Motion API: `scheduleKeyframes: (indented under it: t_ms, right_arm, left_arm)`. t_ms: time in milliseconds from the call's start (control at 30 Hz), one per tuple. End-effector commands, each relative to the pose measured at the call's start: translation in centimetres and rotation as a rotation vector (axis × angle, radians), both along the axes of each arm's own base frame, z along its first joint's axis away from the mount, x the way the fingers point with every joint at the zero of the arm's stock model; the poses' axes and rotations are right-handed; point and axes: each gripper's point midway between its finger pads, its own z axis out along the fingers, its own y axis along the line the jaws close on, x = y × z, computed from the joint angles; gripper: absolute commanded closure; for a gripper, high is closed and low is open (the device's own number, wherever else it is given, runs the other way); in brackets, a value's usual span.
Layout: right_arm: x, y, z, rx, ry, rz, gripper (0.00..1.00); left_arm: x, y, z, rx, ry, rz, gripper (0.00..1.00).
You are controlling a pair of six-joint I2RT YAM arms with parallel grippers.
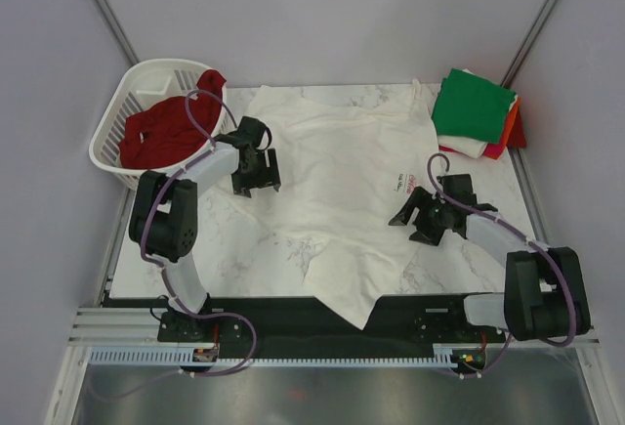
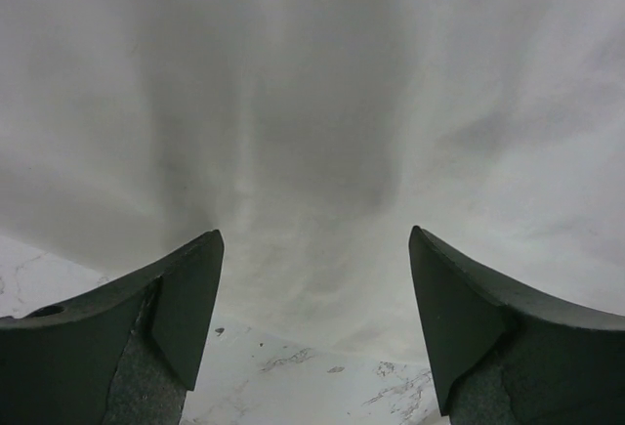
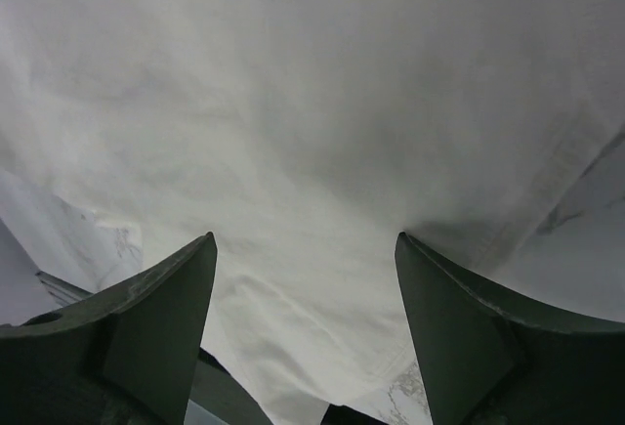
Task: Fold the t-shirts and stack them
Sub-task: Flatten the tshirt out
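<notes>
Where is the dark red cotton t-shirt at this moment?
In the top view, the dark red cotton t-shirt lies in the white slatted plastic basket at the table's far left corner.

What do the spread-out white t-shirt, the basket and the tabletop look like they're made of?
The white t-shirt looks like soft matte fabric, likely cotton: it lies in loose wrinkles. The basket seems to be white moulded plastic, with rigid slatted walls. The tabletop is white with grey veining, either marble or a marble-print laminate; I cannot tell which.
</notes>
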Motion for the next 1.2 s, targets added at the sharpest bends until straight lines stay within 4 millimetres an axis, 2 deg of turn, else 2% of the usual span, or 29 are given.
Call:
scheduleKeyframes:
  t_ms: [0, 33, 233, 300, 333, 400, 500, 533, 567, 600, 633, 700, 733, 800, 833, 867, 900, 933, 1033, 1100, 1167]
  right_arm:
    - [-0.6, -1.6, -1.0, 0.097, 0.049, -0.084, 0.17]
    - [-0.4, -3.2, -1.1, 0.134, 0.062, -0.148, 0.17]
    - [-0.4, -7.4, -2.3, 0.203, 0.114, -0.322, 0.16]
    - [-0.3, -10.3, -2.1, 0.131, 0.094, -0.398, 0.16]
    - [0.1, -13.6, -1.3, 0.069, 0.062, -0.495, 0.16]
    - [-0.5, -17.0, -1.4, -0.077, 0.069, -0.599, 0.15]
    - [-0.4, -19.7, 0.6, -0.206, -0.002, -0.701, 0.13]
    - [-0.3, -20.4, 1.6, -0.238, -0.03, -0.733, 0.12]
    - [0.2, -21.5, 4.0, -0.286, -0.099, -0.77, 0.11]
    - [0.1, -21.9, 4.9, -0.315, -0.114, -0.786, 0.11]
    - [0.7, -21.9, 5.8, -0.35, -0.139, -0.792, 0.1]
    - [1.9, -20.5, 6.9, -0.328, -0.184, -0.759, 0.08]
    - [3.0, -18.1, 7.5, -0.293, -0.221, -0.683, 0.07]
    - [4.7, -15.6, 10.0, -0.271, -0.304, -0.623, 0.08]
    - [5.3, -12.8, 10.8, -0.267, -0.339, -0.539, 0.07]
    - [5.9, -11.5, 12.3, -0.26, -0.38, -0.505, 0.07]
    - [5.9, -10.1, 12.6, -0.256, -0.389, -0.464, 0.07]
    - [5.9, -7.8, 13.0, -0.24, -0.403, -0.397, 0.07]
    - [5.5, -4.1, 11.9, -0.187, -0.365, -0.272, 0.07]
    - [5.1, -2.9, 10.4, -0.183, -0.313, -0.228, 0.07]
    - [4.5, -2.3, 10.0, -0.185, -0.312, -0.207, 0.07]
  left_arm:
    - [0.5, -0.3, -0.4, -0.018, -0.023, 0.052, 0.16]
    - [0.3, -0.4, -0.5, -0.019, -0.018, 0.048, 0.17]
    - [-1.5, -0.2, -2.0, -0.004, 0.032, 0.043, 0.17]
    - [-2.3, -0.3, -2.4, -0.013, 0.053, 0.038, 0.18]
    - [-3.1, -0.6, -2.3, -0.023, 0.06, 0.04, 0.18]
    - [-3.9, -1.1, -2.1, -0.029, 0.061, 0.033, 0.18]
    - [-5.8, -2.7, -1.5, -0.063, 0.066, 0.002, 0.18]
    - [-6.8, -2.6, -1.9, -0.06, 0.081, 0.005, 0.18]
    - [-7.3, -2.9, -1.7, -0.064, 0.079, 0.011, 0.18]
    - [-7.3, -2.9, -1.0, -0.067, 0.051, 0.017, 0.18]
    - [-7.6, -2.9, -0.8, -0.069, 0.047, 0.017, 0.18]
    - [-6.8, -1.8, 0.2, -0.021, -0.019, 0.038, 0.18]
    - [-6.3, -1.5, 0.6, -0.006, -0.043, 0.046, 0.18]
    - [-5.5, -0.8, 0.5, 0.032, -0.06, 0.065, 0.18]
    - [-5.1, -0.8, 0.5, 0.036, -0.063, 0.07, 0.18]
    - [-5.0, -0.8, 0.1, 0.04, -0.053, 0.073, 0.18]
    - [-4.8, -0.8, -0.2, 0.046, -0.049, 0.072, 0.18]
    - [-4.8, -0.7, -1.2, 0.062, -0.028, 0.074, 0.18]
    - [-4.6, -0.3, -2.9, 0.091, -0.005, 0.077, 0.18]
    - [-5.0, -0.5, -4.2, 0.089, 0.039, 0.066, 0.2]
    - [-5.9, -0.8, -4.7, 0.061, 0.072, 0.07, 0.2]
